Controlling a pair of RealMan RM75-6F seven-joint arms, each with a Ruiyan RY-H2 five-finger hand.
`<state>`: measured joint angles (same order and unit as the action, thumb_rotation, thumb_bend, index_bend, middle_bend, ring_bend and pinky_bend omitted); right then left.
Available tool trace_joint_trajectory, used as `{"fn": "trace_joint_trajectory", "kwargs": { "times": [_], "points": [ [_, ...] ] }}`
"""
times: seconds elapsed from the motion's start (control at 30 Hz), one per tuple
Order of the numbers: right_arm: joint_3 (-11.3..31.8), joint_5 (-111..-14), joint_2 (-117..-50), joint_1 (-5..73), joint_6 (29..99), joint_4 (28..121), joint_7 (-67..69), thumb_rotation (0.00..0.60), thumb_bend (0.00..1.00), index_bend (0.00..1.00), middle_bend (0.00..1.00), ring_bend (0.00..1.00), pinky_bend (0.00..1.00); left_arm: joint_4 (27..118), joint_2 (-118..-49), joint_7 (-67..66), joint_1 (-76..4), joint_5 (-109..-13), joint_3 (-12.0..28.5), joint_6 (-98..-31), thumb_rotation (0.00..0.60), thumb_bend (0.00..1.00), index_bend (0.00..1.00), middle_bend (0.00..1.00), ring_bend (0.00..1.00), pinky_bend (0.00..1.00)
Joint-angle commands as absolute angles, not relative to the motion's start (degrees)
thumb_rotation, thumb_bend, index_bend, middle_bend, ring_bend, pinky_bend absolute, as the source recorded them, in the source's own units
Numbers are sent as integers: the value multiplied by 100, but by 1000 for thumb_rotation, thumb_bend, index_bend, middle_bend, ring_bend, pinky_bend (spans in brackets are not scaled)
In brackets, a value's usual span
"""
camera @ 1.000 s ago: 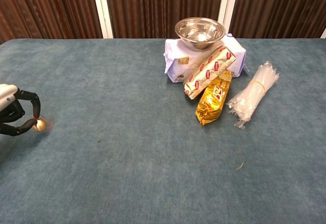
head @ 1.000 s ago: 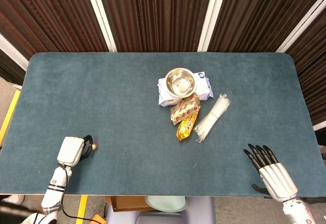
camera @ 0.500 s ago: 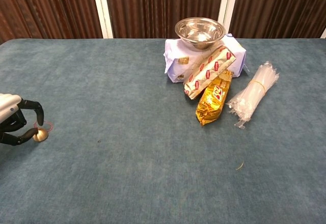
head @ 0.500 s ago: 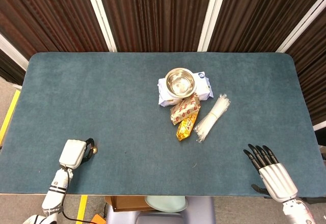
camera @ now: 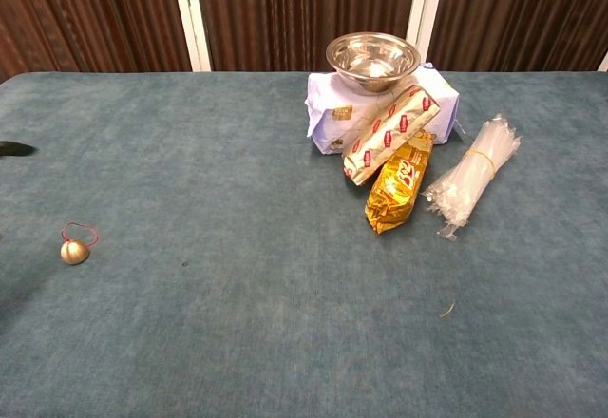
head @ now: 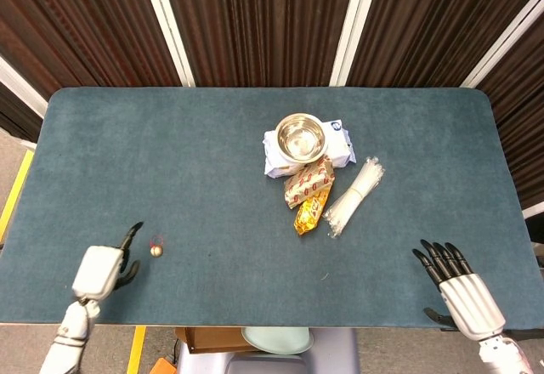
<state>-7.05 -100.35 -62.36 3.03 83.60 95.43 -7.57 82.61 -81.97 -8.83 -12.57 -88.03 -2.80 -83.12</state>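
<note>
A small brass bell (head: 155,251) (camera: 74,252) with a red loop lies alone on the teal table (head: 170,161), near the front left. My left hand (head: 102,268) sits just left of it at the table's edge, fingers spread and holding nothing; only a dark fingertip (camera: 13,148) shows in the chest view. My right hand (head: 455,285) rests open at the front right edge, fingers straight, far from everything.
In the middle back stands a steel bowl (head: 301,137) (camera: 372,59) on a white packet (head: 340,149). In front lie a red-and-white snack bar (head: 308,183) (camera: 391,133), a gold snack bag (head: 311,212) (camera: 400,182), and a bundle of clear plastic strips (head: 355,195) (camera: 472,178).
My left hand let go of the bell and drew back left and towards the table's front edge, fingers now spread. The bell stays on the cloth. My right hand barely moved.
</note>
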Motion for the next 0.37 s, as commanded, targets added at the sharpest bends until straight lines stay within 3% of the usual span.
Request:
{"fn": "trace_joint_trajectory", "kwargs": {
  "times": [0.03, 0.13, 0.37],
  "points": [
    [-734, -10097, -6149, 217, 8533, 9598, -696, 600, 212, 0, 0, 0, 0, 9433, -7045, -922, -317, -9155, -949, -9419, 600, 411, 0, 0, 0, 38],
    [-765, -10337, -6112, 142, 8821, 9533, -527, 600, 212, 0, 0, 0, 0, 9363, -6750, -586, 36, -9276, -1047, -9910, 600, 408, 0, 0, 0, 10],
    [-777, -10338, -6059, 156, 8799, 9480, -341, 600, 213, 0, 0, 0, 0, 9322, -6599, -101, 135, -9436, -928, -10156, 600, 407, 0, 0, 0, 9]
  ]
}}
